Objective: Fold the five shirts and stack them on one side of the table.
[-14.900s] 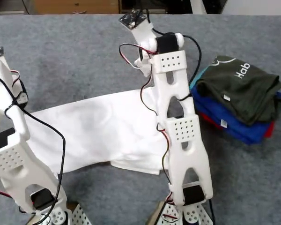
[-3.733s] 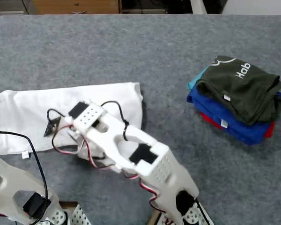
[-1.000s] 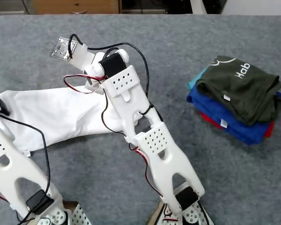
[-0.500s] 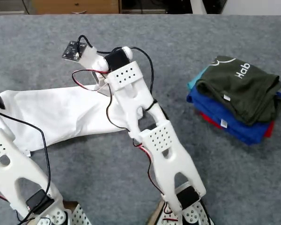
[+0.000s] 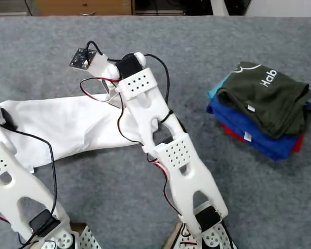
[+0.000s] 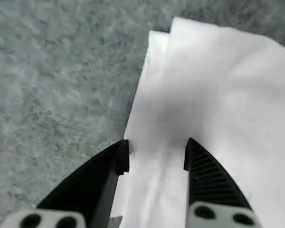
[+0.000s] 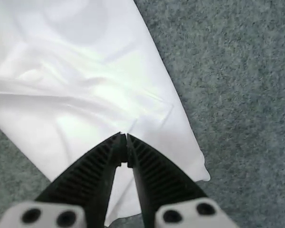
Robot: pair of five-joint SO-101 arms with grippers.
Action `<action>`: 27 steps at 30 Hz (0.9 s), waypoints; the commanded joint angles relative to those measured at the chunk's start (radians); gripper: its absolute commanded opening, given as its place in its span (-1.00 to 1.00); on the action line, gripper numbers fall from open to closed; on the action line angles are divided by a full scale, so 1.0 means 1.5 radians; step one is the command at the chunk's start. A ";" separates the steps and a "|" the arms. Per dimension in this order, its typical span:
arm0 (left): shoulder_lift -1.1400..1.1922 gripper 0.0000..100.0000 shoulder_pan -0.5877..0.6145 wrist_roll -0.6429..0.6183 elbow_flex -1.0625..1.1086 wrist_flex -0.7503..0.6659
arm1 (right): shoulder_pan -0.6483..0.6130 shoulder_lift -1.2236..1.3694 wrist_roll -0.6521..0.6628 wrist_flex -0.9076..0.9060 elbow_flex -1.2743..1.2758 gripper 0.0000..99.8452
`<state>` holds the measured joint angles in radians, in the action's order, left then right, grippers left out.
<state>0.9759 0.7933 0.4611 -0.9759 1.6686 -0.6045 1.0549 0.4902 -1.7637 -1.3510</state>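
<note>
On the left half of the grey desk point(image 5: 223, 52), a white shirt point(image 5: 67, 124), folded into a long band. Lies slantwise, its left end near the desk's left edge.

Over that left end, the left claw point(image 6: 156, 156), fingers point(image 6: 199, 171) apart: one above the shirt's border beside the bare desk, the other above the cloth itself. Hard to tell whether touching the cloth.

At the band's other end, the right claw point(image 7: 123, 137), tips pressed together on a small pinch of the white cloth, creases fanning out from the pinch. In the high view, the right arm point(image 5: 160, 140) stretched across the shirt's right end, covering part of it.

Well apart, on the right side of the desk, a stack of folded shirts point(image 5: 264, 114): dark green shirt point(image 5: 264, 96) on top, blue shirt point(image 5: 243, 129) beneath it, a red edge point(image 5: 299, 142) at the bottom and a teal edge point(image 5: 220, 85) peeking out at the far side.
</note>
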 commanded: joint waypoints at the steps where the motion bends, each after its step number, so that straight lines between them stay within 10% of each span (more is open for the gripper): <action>1: 0.007 -0.61 0.014 -0.002 -0.005 -0.041 | 0.008 -0.063 -0.006 -0.016 0.007 -0.99; 27: 0.060 -0.96 0.059 -0.049 -0.046 -0.057 | 0.063 -0.264 -0.004 -0.015 0.013 -0.99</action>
<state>1.0740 0.8009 0.3966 -1.0127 1.6149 -0.5723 0.7603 0.4902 -1.7637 -1.3341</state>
